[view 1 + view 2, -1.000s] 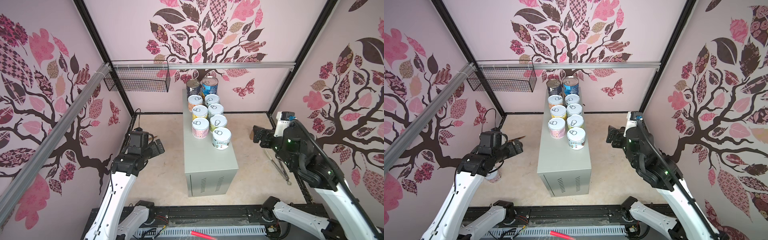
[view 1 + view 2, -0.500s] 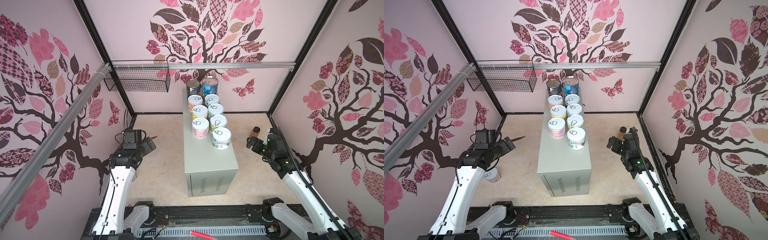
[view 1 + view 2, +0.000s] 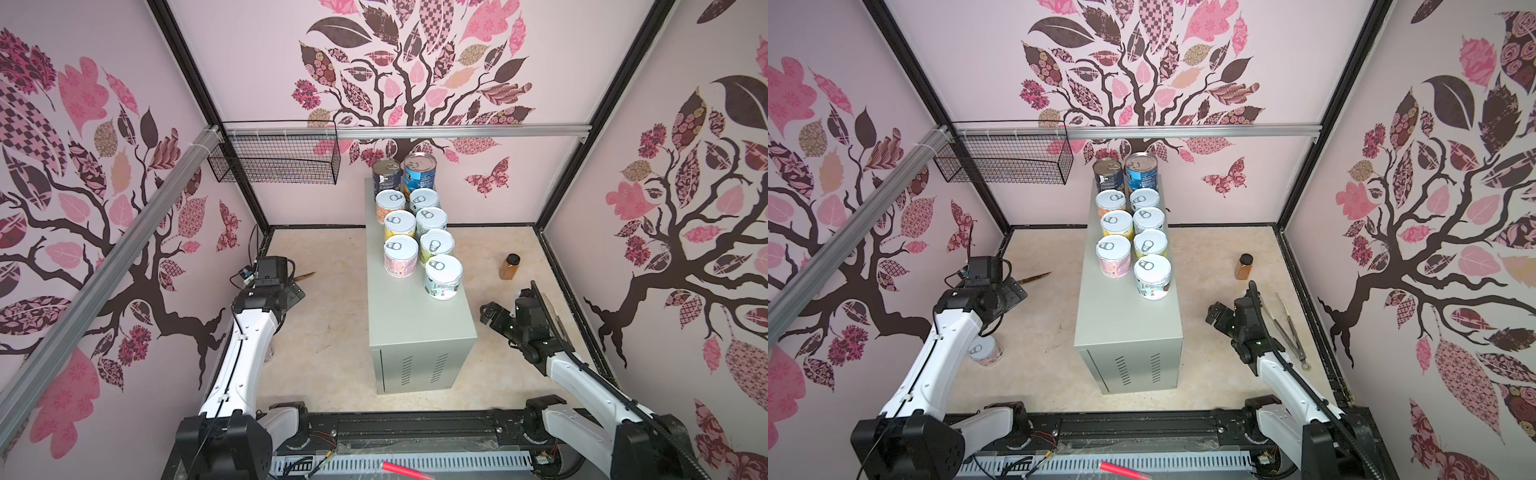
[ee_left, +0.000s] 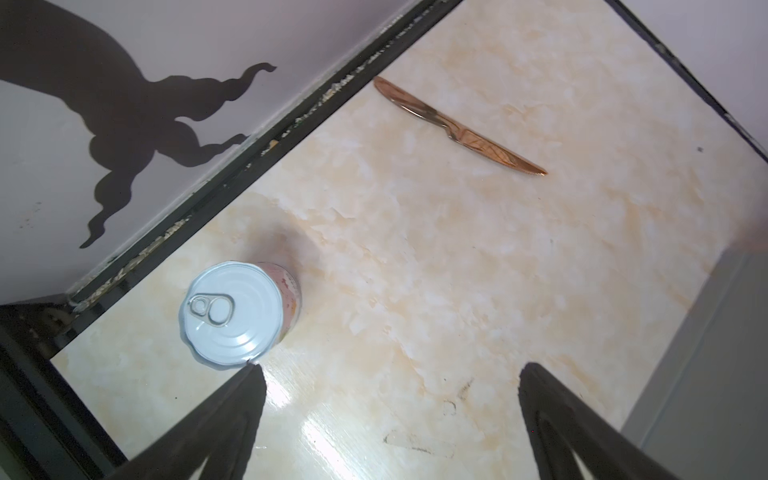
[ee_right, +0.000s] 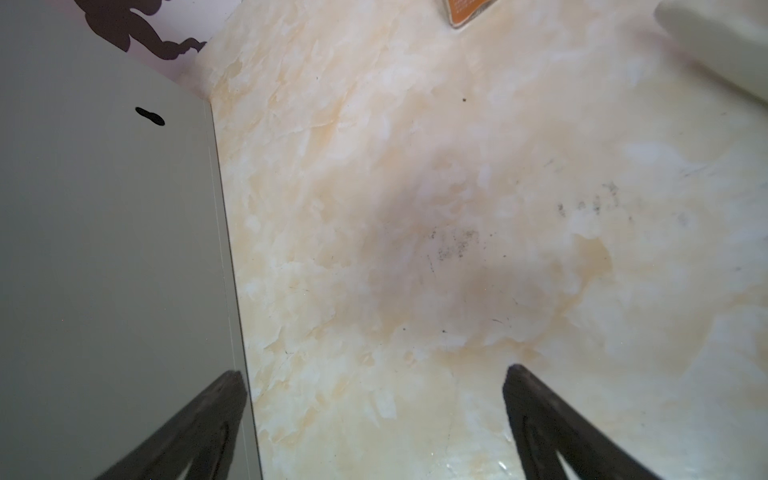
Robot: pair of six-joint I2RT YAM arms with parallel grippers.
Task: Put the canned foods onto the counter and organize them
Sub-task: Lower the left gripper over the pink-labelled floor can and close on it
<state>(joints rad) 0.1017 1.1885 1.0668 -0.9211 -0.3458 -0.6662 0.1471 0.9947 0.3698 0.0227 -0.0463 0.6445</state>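
Nine cans [image 3: 431, 218] stand in two rows on the surface [image 3: 415, 328] in both top views, filling its 12 o'clock half. A tenth can [image 3: 984, 352] sits on the floor [image 3: 1050, 332] at the surface's 8 o'clock.

Left wrist view: the left tool [image 4: 390, 374] hangs released and empty over the floor, with the tenth can near one fingertip [image 4: 249, 382] and a knife [image 4: 457, 129] well apart.

Right wrist view: the right tool [image 5: 374, 376], released and empty, hangs beside the surface's side.

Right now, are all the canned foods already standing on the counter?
No, one pink-labelled can stands upright on the floor in the left wrist view, not on the counter.
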